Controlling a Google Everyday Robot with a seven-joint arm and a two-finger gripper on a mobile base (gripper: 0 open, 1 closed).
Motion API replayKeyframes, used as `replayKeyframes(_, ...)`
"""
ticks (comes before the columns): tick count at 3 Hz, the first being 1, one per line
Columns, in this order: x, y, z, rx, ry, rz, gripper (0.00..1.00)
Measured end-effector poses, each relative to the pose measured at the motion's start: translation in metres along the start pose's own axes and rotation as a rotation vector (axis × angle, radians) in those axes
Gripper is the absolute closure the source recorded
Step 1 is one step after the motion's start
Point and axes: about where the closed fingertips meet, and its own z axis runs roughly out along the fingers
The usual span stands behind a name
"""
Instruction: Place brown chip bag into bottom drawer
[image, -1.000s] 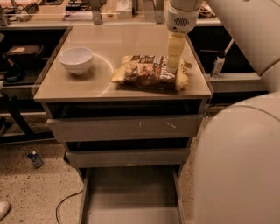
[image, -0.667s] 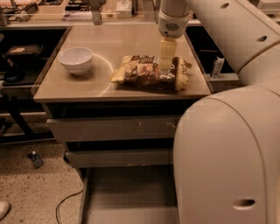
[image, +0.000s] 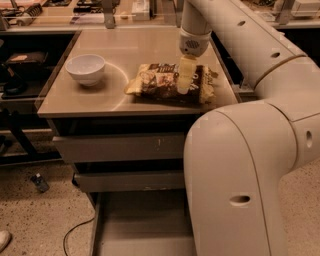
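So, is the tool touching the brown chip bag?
Cannot tell. The camera view shows the tool overlapping the brown chip bag from above; contact or hovering is unclear.

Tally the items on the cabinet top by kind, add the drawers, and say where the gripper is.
white bowl: 1
brown chip bag: 1
drawers: 3, with the bottom drawer open
Total: 5
The gripper is over the bag.
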Motion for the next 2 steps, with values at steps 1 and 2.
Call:
replayKeyframes(1,0.004,-0.003,0.020,-0.041,-0.025,0.034,0.00)
replayKeyframes(2,0.007,-0.004,0.037,-0.079,-0.044,0.060,0.00)
